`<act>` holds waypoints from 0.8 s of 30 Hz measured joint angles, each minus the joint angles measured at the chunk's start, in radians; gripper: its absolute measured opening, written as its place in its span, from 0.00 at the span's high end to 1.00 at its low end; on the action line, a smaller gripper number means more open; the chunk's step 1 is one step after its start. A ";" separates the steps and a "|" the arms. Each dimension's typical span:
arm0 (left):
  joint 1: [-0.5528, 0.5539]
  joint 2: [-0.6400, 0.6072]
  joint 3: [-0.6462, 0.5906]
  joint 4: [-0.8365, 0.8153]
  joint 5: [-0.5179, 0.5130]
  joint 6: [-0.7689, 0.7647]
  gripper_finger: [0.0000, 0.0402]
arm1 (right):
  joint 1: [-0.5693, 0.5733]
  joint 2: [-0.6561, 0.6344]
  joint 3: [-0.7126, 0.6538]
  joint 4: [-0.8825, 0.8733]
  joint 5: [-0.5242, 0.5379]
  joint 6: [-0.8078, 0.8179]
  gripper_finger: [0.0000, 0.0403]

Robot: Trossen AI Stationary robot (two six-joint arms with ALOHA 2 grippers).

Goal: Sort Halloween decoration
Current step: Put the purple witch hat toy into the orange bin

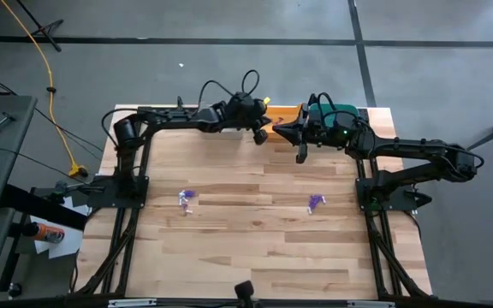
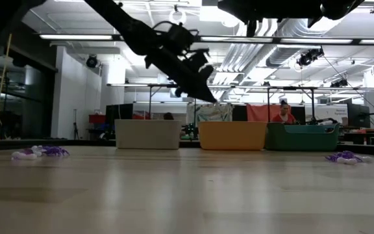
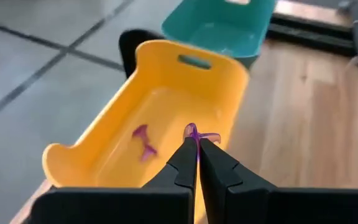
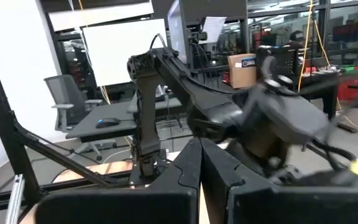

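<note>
Two small heaps of purple trinkets lie on the wooden table, one left of the middle [image 1: 187, 198] [image 2: 41, 153] and one right of it [image 1: 316, 203] [image 2: 346, 156]. My left gripper [image 3: 197, 144] [image 1: 261, 134] is at the far edge over the orange bin [image 3: 104, 149] [image 2: 232, 135], shut on one purple trinket. Another purple trinket [image 3: 143, 141] lies on that bin's floor. My right gripper [image 4: 198, 148] [image 1: 277, 131] hovers close beside the left one, shut and empty, high above the table. My left gripper pinches a tiny purple trinket [image 3: 196, 132] between its two fingertips. The trinket's ends stick out past the tips. The fingers slant down toward the teal bin's side. The trinket is lifted clear, above the inside of the orange bin near its wall.
Three bins stand in a row along the far edge: grey [image 2: 148, 134], orange, and teal [image 2: 302, 136] [image 3: 222, 25]. The two arms are close together above the bins. The wooden table [image 1: 255, 248] stretches from the heaps to the near edge.
</note>
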 joint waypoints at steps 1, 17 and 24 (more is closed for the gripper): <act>0.004 0.013 0.012 -0.016 0.001 -0.003 1.00 | 0.000 0.000 0.000 0.000 0.000 0.001 1.00; 0.014 0.050 0.024 -0.089 -0.091 -0.008 1.00 | 0.000 0.000 0.000 0.000 0.002 0.026 1.00; 0.014 0.050 0.024 -0.083 -0.097 -0.008 0.99 | 0.000 0.000 0.000 0.000 0.002 0.026 1.00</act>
